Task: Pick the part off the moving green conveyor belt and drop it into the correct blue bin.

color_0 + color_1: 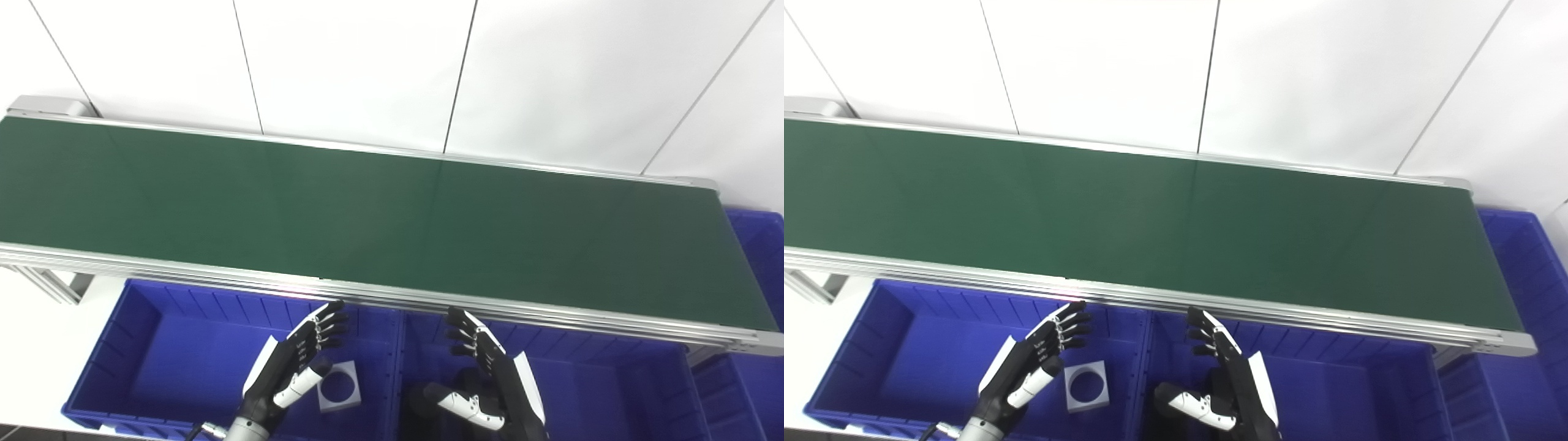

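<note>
A long conveyor belt (367, 208) runs across the frame from the upper left to the lower right, its surface a flat, matte dark green with a faint sheen and bordered on both long sides by ribbed silver metal rails (429, 303). Behind it stands a smooth white wall (367, 61) divided by thin dark seams. Below the near rail sit two glossy blue plastic bins side by side: the left bin (153, 343) has ribbed inner walls, and the right bin (612, 392) shares a dividing wall with it near the middle of the lower frame. A third blue bin (759, 245) shows at the right edge, past the belt's end. The part (339, 386), a flat, light grey square plate with a round hole through its middle, lies on the floor of the left bin near its right wall, at the lower centre of the frame. The left hand (294, 367), black with white panels, hovers above the left bin just left of the part, fingers (324, 327) extended and slightly apart toward the near rail, thumb angled toward the part; it holds nothing. The right hand (484, 380) hovers over the right bin in a mirrored pose, fingers straight and slightly apart, pointing up toward the rail, thumb stretched out to the left, likewise empty. The two hands are well apart, one on either side of the dividing wall.
</note>
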Action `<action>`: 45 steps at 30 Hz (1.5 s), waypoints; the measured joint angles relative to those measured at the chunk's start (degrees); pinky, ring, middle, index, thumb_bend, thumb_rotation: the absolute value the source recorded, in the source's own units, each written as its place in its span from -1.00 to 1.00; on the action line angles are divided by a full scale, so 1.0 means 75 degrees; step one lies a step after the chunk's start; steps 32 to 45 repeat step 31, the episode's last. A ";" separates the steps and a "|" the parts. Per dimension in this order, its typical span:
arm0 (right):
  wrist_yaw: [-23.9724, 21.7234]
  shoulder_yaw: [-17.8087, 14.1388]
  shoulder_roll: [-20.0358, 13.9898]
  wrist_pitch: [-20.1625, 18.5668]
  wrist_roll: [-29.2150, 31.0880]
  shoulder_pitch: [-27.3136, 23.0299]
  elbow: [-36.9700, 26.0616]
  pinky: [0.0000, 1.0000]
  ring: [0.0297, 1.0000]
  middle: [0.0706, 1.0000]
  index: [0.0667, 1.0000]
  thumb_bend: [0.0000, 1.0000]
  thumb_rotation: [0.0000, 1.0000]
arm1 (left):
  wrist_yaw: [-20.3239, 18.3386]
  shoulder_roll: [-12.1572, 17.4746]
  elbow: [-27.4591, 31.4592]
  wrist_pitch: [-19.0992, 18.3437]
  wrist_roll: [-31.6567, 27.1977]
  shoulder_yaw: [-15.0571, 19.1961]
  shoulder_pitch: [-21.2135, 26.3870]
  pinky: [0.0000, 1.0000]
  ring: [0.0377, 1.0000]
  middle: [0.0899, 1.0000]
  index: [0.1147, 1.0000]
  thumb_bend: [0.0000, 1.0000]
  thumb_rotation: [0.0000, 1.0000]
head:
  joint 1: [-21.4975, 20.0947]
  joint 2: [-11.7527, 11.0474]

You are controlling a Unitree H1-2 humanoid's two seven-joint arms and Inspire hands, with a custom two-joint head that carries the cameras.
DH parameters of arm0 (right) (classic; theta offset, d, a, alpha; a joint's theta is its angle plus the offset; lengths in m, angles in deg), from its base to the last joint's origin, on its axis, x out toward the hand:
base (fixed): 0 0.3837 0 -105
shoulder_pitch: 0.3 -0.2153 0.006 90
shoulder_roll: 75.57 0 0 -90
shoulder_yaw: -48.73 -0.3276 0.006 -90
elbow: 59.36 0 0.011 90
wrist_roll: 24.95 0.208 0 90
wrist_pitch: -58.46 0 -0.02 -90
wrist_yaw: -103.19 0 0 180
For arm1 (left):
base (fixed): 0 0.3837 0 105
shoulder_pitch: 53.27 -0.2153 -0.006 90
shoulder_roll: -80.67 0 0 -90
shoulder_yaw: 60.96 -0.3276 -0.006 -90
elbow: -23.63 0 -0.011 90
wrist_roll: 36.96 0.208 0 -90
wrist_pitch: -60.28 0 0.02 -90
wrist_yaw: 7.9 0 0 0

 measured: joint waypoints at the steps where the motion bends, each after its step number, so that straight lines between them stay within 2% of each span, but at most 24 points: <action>1: 0.0007 0.0002 0.0008 0.0003 -0.0018 -0.0016 0.0023 0.41 0.57 0.66 0.70 0.55 0.05 | -0.0012 0.0007 0.0000 0.0000 0.0000 0.0022 0.0000 0.52 0.61 0.66 0.75 0.66 0.63 | 0.0012 0.0011; 17: 0.0175 0.0028 0.0045 0.0227 -0.0103 -0.0099 0.0261 0.42 0.58 0.68 0.71 0.51 0.10 | -0.0285 -0.0007 0.0004 0.0000 -0.0007 0.0247 0.0002 0.51 0.60 0.64 0.69 0.63 0.54 | 0.0047 0.0082; 23: 0.0185 0.0026 0.0046 0.0235 -0.0091 -0.0100 0.0266 0.40 0.56 0.66 0.69 0.40 0.34 | -0.0308 -0.0010 0.0005 0.0000 -0.0081 0.0300 0.0003 0.50 0.60 0.63 0.67 0.64 0.52 | 0.0117 0.0059; 30: 0.0191 0.0008 0.0055 0.0237 0.0001 -0.0100 0.0295 0.40 0.55 0.63 0.68 0.30 0.45 | -0.0326 -0.0008 0.0002 0.0000 -0.0081 0.0293 0.0032 0.51 0.59 0.64 0.69 0.64 0.50 | 0.0094 0.0035; 45: 0.0193 0.0007 0.0060 0.0238 0.0016 -0.0100 0.0296 0.40 0.54 0.63 0.68 0.30 0.46 | -0.0347 -0.0008 0.0001 0.0000 -0.0081 0.0293 0.0036 0.51 0.59 0.64 0.69 0.64 0.49 | 0.0094 0.0035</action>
